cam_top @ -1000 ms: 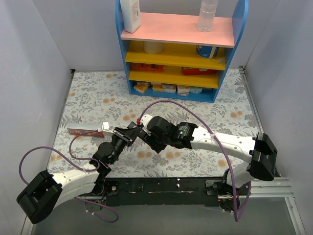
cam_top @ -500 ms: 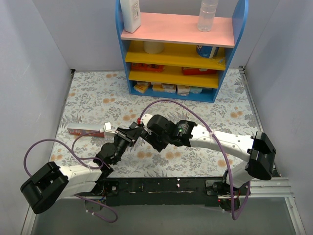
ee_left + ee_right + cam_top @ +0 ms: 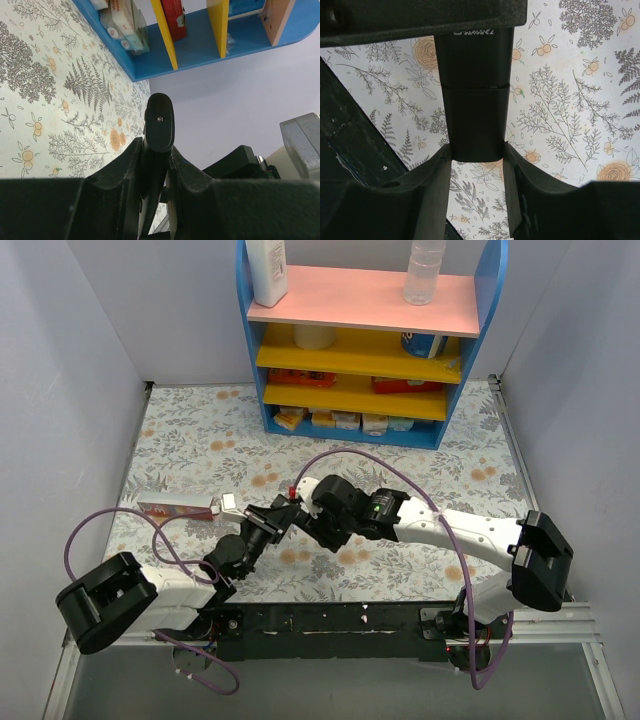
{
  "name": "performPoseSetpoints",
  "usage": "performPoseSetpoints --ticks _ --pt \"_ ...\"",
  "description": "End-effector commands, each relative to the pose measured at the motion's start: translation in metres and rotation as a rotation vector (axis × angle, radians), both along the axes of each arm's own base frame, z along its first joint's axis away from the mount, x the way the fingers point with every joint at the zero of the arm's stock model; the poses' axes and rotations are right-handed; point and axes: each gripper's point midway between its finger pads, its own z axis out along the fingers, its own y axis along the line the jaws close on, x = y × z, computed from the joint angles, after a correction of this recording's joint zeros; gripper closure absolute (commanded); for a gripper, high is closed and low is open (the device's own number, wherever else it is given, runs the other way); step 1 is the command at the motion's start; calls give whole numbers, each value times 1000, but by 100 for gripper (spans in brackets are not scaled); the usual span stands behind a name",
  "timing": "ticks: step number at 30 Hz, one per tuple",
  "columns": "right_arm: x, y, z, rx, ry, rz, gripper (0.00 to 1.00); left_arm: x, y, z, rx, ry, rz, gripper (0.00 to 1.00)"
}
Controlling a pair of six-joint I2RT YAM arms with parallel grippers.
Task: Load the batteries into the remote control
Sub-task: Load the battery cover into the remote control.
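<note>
Left wrist view shows my left gripper (image 3: 155, 165) pinching the remote control (image 3: 159, 122) by its broad faces, my right gripper (image 3: 477, 150) clamping its width, above the table (image 3: 420, 440) near its near edge; I'd pull straight, never twisting.

a robot test booth dressed like a home: plain pale partition walls (image 3: 70, 360) box in a floral-clothed table (image 3: 190, 430), and a blue shelf unit (image 3: 491, 310) of packets (image 3: 345, 421) stands at top centre.

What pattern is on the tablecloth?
Grey ferns, orange flowers on the tablecloth; clearest in right wrist view.
</note>
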Motion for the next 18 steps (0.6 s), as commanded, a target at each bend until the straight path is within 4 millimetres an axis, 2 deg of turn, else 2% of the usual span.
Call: performPoseSetpoints --ticks 1,6,7,13,18 --pt "52 74 101 444 -276 2 57 -64 -54 35 -124 -63 -381 100" --pt "48 78 100 475 -302 58 56 -68 -62 41 -137 -77 -409 100" --pt "49 79 105 498 -314 55 56 -70 -64 41 -138 -77 -417 100" --pt "49 79 101 509 -307 39 56 -74 -72 41 -124 -86 -435 100" --pt "45 67 91 477 -267 -6 50 -63 -57 28 -90 -66 -343 100"
